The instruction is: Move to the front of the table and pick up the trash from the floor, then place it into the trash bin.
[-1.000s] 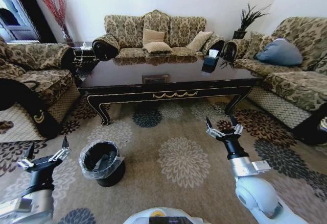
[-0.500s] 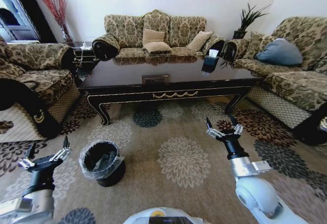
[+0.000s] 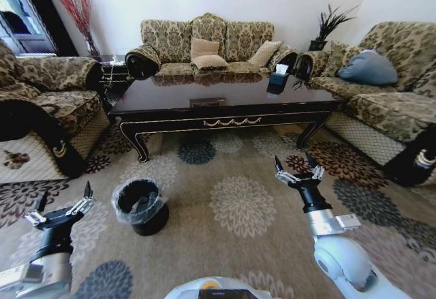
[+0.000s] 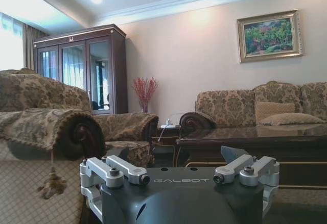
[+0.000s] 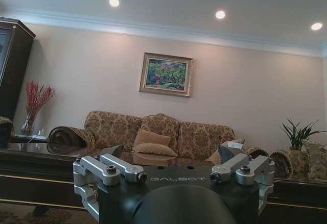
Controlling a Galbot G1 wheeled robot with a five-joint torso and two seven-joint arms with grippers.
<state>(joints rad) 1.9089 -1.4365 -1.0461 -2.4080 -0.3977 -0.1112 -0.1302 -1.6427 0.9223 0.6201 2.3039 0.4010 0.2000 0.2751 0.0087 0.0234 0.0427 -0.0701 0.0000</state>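
Observation:
The dark glossy table (image 3: 225, 108) stands ahead on the patterned carpet, with gold trim along its front edge. The black trash bin (image 3: 141, 206) with its clear liner sits on the carpet at the front left, something pale lying inside it. I cannot make out the trash on the floor. My left gripper (image 3: 65, 195) hangs open and empty just left of the bin. My right gripper (image 3: 294, 166) is open and empty over the carpet at the right. Beyond the left gripper (image 4: 179, 169) the left wrist view catches the table (image 4: 255, 134); the right gripper (image 5: 176, 175) also faces the table (image 5: 51, 157).
Sofas ring the table: one behind it (image 3: 211, 47), an armchair at the left (image 3: 41, 108), another sofa at the right (image 3: 388, 101). A dark tissue box (image 3: 277, 81) rests on the tabletop. Open carpet (image 3: 238, 207) lies between me and the table.
The whole head view has shifted, so the camera moved: table and bin sit a little higher in the picture and more carpet shows. Both arms hold the same pose.

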